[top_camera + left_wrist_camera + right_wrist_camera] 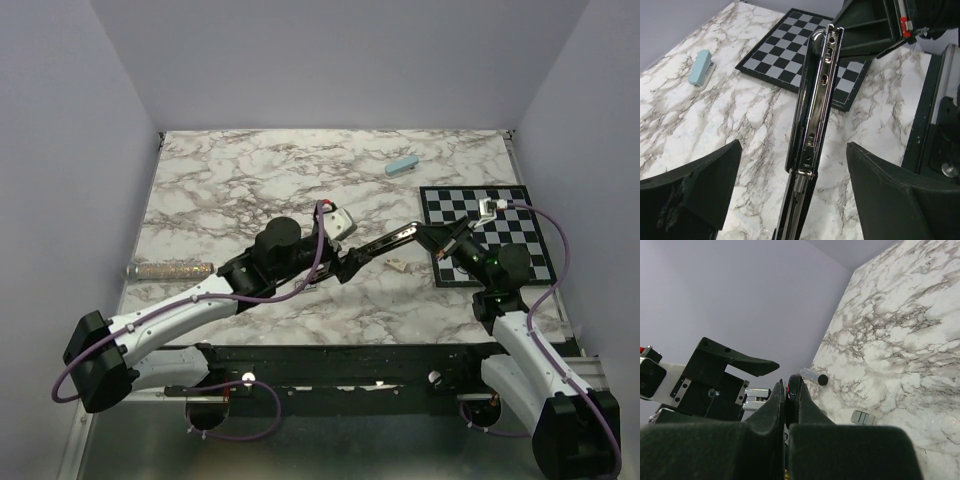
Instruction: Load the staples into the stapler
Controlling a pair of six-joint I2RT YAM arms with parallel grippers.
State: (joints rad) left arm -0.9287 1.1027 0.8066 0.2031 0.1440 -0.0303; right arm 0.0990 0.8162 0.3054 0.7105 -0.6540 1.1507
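The black stapler (390,240) lies open between my two grippers, its silvery channel (816,107) facing the left wrist camera. My right gripper (438,241) is shut on the stapler's far rounded end (794,390). My left gripper (345,264) is open, its fingers (705,185) wide apart on either side of the stapler near the hinge, not touching it. The staples (398,264) are a small pale-grey block lying on the marble just in front of the stapler. They also show in the right wrist view (862,417).
A black-and-white checkerboard (520,215) lies at the right, under the right arm, and shows in the left wrist view (775,55). A small light-blue stapler (401,166) lies at the back. A glittery tube (170,269) lies at the left edge.
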